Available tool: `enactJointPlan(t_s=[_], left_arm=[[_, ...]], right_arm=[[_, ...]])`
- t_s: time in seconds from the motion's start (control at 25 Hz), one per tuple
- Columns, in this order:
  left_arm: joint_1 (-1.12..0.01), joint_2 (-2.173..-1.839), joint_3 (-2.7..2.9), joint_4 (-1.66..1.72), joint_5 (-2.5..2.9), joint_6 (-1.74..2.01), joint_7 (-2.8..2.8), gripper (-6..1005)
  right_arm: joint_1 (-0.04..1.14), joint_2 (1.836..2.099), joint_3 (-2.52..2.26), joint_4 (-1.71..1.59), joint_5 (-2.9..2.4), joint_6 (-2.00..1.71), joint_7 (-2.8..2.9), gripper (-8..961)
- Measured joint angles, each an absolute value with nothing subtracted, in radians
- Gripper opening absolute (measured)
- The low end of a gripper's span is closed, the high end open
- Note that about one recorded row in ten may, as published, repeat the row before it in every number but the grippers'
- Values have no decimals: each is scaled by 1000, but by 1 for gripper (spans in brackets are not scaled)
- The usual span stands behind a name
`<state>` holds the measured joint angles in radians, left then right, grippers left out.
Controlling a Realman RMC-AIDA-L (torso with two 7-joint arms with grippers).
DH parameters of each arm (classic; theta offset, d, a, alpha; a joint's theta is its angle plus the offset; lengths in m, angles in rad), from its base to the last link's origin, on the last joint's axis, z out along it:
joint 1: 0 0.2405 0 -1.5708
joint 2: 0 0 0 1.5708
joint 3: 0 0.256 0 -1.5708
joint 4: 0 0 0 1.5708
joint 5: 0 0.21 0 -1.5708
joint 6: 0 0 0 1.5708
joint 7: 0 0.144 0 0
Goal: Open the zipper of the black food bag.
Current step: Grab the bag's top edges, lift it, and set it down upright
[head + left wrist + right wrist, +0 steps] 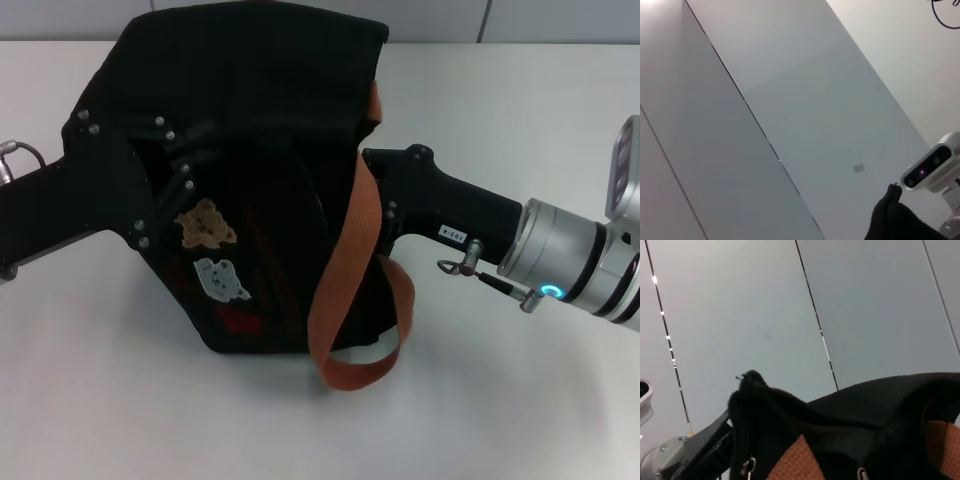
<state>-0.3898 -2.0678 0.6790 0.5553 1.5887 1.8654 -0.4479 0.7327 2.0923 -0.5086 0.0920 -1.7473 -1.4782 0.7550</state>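
While the black food bag (270, 180) lies on the white table (120, 400), my left gripper (175, 165) and right gripper (372, 195) press its sides; finger spread hidden.

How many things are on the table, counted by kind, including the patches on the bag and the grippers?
Bag: 1
Straps: 1 visible
Patches: 2, bear and pale animal
Grippers: 2, left, right, both at the bag
Total: 6
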Motion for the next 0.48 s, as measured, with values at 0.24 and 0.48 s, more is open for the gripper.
enactJointPlan(t_s=[0.24,0.48], left_arm=[[-390,-2068,674,555,1586,1854,-448,71],[-390,-2068,674,555,1585,1842,-448,71]], right_arm=[[723,2088,-510,65,-1766,-1543,820,9],[702,2086,-505,-23,-1814,-1589,935,72]])
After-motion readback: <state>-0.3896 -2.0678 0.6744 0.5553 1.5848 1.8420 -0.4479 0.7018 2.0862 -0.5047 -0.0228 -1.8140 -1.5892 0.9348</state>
